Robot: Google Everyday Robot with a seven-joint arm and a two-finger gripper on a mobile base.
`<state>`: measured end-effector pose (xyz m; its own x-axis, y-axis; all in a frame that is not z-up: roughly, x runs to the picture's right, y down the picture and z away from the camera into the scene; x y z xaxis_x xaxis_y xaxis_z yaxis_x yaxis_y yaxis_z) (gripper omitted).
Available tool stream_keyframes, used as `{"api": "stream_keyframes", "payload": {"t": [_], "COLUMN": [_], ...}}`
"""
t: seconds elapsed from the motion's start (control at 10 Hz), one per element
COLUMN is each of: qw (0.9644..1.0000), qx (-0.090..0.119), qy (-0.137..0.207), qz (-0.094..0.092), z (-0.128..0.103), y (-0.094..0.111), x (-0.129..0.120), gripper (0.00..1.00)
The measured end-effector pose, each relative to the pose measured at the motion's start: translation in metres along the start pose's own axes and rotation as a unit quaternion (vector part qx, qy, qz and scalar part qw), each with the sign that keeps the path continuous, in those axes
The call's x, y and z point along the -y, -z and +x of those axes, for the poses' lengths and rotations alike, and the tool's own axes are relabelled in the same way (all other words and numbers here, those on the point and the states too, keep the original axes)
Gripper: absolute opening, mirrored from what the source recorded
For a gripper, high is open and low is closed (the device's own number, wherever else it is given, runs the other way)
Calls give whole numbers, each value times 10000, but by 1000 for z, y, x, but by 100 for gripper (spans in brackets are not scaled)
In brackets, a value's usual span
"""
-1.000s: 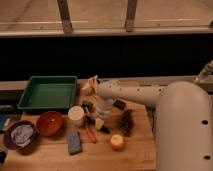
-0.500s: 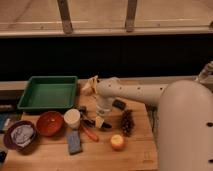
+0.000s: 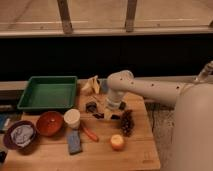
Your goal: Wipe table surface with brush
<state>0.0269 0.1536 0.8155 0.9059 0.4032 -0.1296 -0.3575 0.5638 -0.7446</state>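
Note:
The table surface (image 3: 145,150) is a light-brown wooden plank top that fills the lower part of the camera view. My arm reaches in from the right, and the gripper (image 3: 107,113) points down at the table's middle, just above the wood. A slim dark shape, which I take for the brush (image 3: 99,115), lies low across the gripper's tip and sticks out on both sides of it. I cannot tell whether it is held.
A green tray (image 3: 47,92) sits back left, with a yellow object (image 3: 92,85) beside it. A flat black block (image 3: 91,106), white cup (image 3: 72,118), red bowl (image 3: 49,123), purple bowl (image 3: 20,136), blue sponge (image 3: 74,142), orange-handled tool (image 3: 90,133), pine cone (image 3: 127,123) and orange fruit (image 3: 117,142) crowd the table.
The gripper has shifted a little to the right and up with the dark shape at its tip. The orange-handled tool is still in view.

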Motion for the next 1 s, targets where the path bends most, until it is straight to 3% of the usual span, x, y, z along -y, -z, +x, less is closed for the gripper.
{"api": "stream_keyframes", "payload": {"t": [0.3,0.5,0.7,1.0], "qw": [9991,9984,9982,9983], "qx": [-139,-272,-354,-399], "qy": [-401,-497,-478,-239], "qz": [-56,8,116,361], "z": [53,61,56,5], "y": [2,0,4,12], "x": [4,8,17,39], "gripper": [0,0,0,0]}}
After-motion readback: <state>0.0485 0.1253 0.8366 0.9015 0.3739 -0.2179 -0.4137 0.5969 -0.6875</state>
